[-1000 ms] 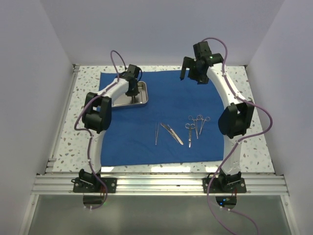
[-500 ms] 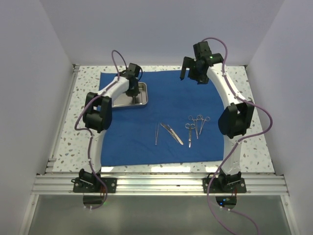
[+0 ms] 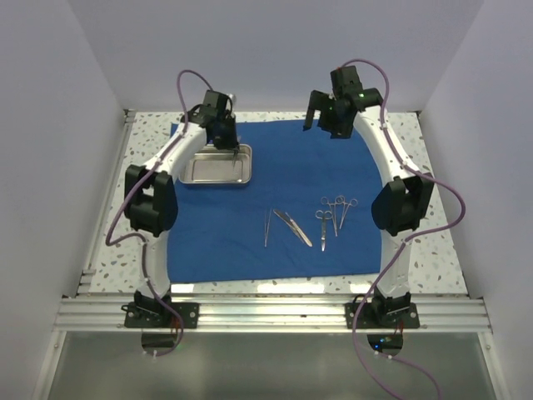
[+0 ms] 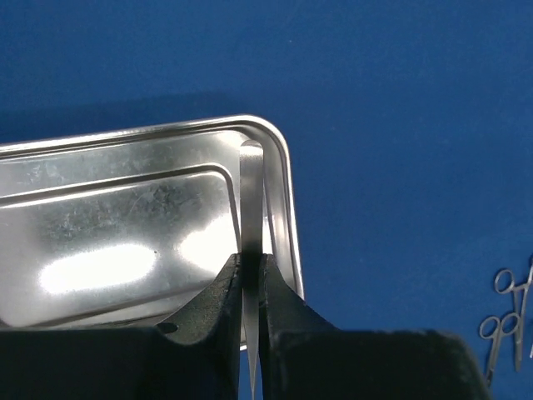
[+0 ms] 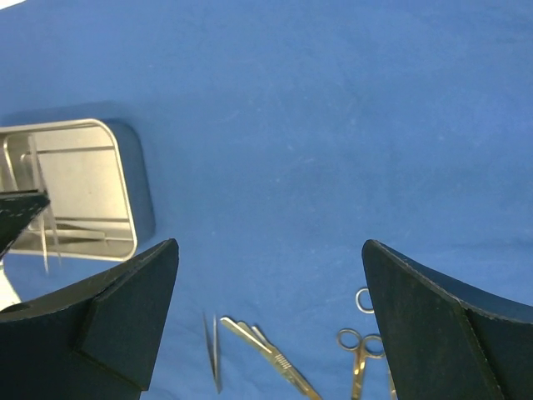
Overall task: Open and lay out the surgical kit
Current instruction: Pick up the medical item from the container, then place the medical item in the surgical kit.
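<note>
The royal-blue cloth [image 3: 275,179] lies spread flat on the table. At its back left sits the steel tray [image 3: 208,171], also in the left wrist view [image 4: 117,208] and the right wrist view [image 5: 125,187]. My left gripper [image 3: 232,147] [image 4: 251,268] hangs above the tray's right end, shut on slim silver tweezers [image 4: 251,187] that stick out past the fingers. My right gripper [image 3: 321,118] [image 5: 268,243] hovers open over the cloth's back right, with nothing between its fingers. Tweezers [image 3: 266,227], flat handles [image 3: 293,227], scissors [image 3: 321,227] and forceps [image 3: 341,208] lie in a row mid-cloth.
The speckled tabletop [image 3: 429,250] shows around the cloth. White walls close in the left, right and back sides. A metal rail [image 3: 266,315] with both arm bases runs along the near edge. Blue cloth lies bare between the tray and the row of instruments.
My left gripper has risen from inside the tray and shifted back with the tweezers, uncovering the tray. Its elbow swung left. The right arm barely moved.
</note>
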{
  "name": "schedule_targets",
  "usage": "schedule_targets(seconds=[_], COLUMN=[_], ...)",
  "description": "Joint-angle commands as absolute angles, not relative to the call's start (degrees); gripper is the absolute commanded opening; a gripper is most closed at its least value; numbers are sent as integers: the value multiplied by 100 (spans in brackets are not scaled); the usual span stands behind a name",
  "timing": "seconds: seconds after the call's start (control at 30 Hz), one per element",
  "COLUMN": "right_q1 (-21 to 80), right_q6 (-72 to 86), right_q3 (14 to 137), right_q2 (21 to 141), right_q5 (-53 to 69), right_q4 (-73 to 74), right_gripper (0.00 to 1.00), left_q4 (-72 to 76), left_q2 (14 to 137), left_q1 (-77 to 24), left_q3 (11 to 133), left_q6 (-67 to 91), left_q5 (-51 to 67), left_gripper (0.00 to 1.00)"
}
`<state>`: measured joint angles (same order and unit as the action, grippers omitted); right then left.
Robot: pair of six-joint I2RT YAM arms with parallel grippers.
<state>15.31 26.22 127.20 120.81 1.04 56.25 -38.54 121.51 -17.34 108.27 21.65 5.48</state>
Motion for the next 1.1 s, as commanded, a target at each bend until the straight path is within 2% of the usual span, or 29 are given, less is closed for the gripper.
schedule_targets(seconds=[0.0,0.23,0.33,0.5,0.57,0.63,0.7,0.97,1.0,1.07], right_q1=[1521,1521,1521,1521,1512,1503,1477,1363,1362,1353], right_q6=[2760,2830,2839,2865,2848,2839,2839,2734,2707,2811], right_q3=[12955,13008,12806,12437,12384,12235,12068,11611,11489,11330], right_q2=[12120,12077,11919,11628,11488,11356,11172,10644,10626,10661], right_q5=[500,536,466,448,431,422,431,728,1112,2640], right_q4=[5546,5520,5511,5528,5572,5581,5599,5293,5091,4321], right_gripper=[95,95,95,95,96,96,96,99,99,99], left_q4=[-3728,-5043,-5641,-5871,-6647,-7563,-7550,-7567,-7559,-7524], left_q2=[11559,11584,11391,10838,11002,11336,11224,10179,10152,10221], left_q1=[-1591,-1345,-1362,-1345,-1336,-1388,-1389,-1336,-1345,-1380], left_q3=[10838,11417,11295,10486,10773,11701,11419,9212,8950,8798], left_q6=[1987,2461,2619,3040,3103,2910,3023,2970,3014,3120], left_q5=[1255,2258,2548,4163,4446,4203,4814,6080,6108,6509], left_gripper=[0,0,0,0,0,0,0,0,0,0])
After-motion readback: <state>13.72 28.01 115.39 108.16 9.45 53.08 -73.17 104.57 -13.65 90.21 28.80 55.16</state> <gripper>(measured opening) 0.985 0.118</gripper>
